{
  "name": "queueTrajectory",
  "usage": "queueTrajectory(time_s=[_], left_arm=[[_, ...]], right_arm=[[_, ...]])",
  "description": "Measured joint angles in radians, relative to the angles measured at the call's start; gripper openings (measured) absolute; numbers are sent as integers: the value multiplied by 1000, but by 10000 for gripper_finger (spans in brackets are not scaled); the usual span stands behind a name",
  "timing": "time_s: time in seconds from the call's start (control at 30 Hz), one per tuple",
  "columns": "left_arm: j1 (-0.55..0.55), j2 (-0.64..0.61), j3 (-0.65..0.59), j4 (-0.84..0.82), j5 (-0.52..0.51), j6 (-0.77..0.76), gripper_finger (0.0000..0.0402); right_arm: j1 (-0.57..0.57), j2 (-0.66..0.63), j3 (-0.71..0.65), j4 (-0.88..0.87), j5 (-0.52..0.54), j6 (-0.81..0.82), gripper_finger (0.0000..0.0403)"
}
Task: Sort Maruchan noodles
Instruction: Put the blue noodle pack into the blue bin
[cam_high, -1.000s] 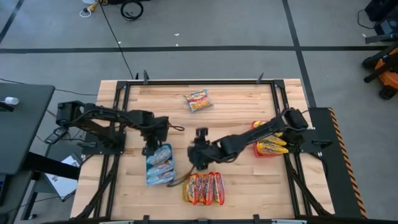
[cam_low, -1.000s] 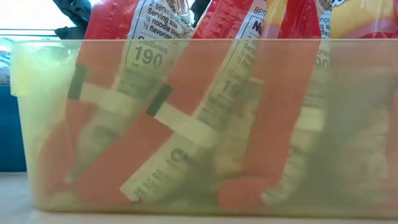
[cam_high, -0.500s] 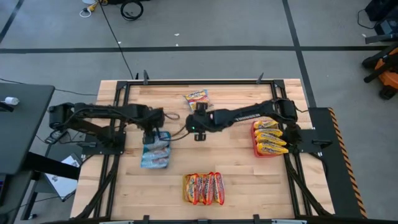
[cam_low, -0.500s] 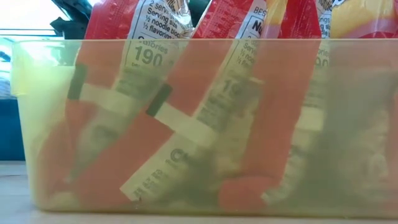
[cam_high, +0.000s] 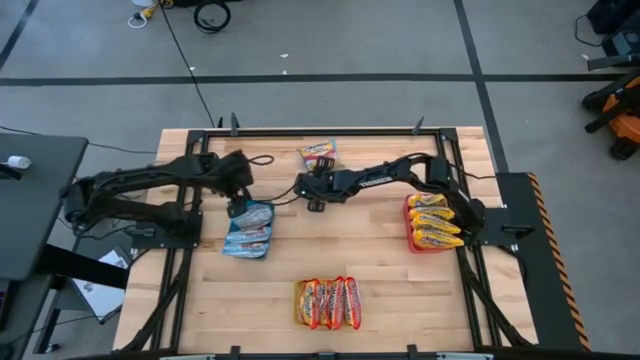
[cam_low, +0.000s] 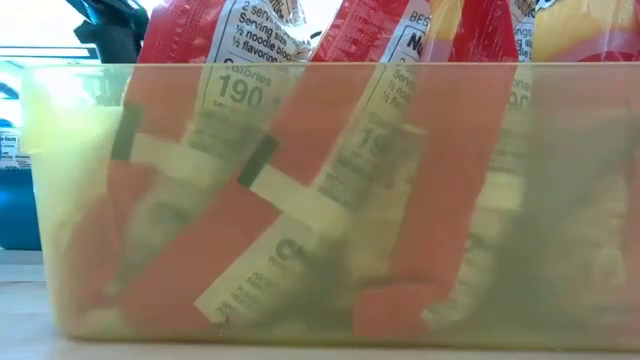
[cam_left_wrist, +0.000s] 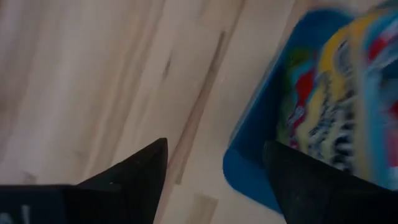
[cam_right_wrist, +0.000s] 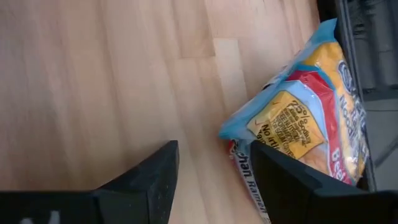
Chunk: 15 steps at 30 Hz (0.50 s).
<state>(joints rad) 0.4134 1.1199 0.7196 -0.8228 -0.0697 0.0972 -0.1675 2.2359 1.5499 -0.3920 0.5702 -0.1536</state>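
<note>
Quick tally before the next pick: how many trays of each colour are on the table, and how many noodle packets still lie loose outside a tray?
Blue tray: 1
Yellow tray: 1
Red tray: 1
Loose packet: 1
Total: 4
</note>
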Motion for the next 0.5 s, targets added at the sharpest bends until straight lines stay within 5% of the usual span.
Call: queueTrajectory(time_s=[0.17, 0.4, 0.5], left_arm=[[-4, -131, 5, -4, -4, -32, 262], [1, -287, 5, 20, -9, -84, 261], [-6, -352, 5, 70, 30, -97, 261]], right_arm=[[14, 25, 1, 40, 34, 27, 167], [5, 32, -3, 114, -8, -9, 17], [9, 27, -4, 114, -15, -14, 11]])
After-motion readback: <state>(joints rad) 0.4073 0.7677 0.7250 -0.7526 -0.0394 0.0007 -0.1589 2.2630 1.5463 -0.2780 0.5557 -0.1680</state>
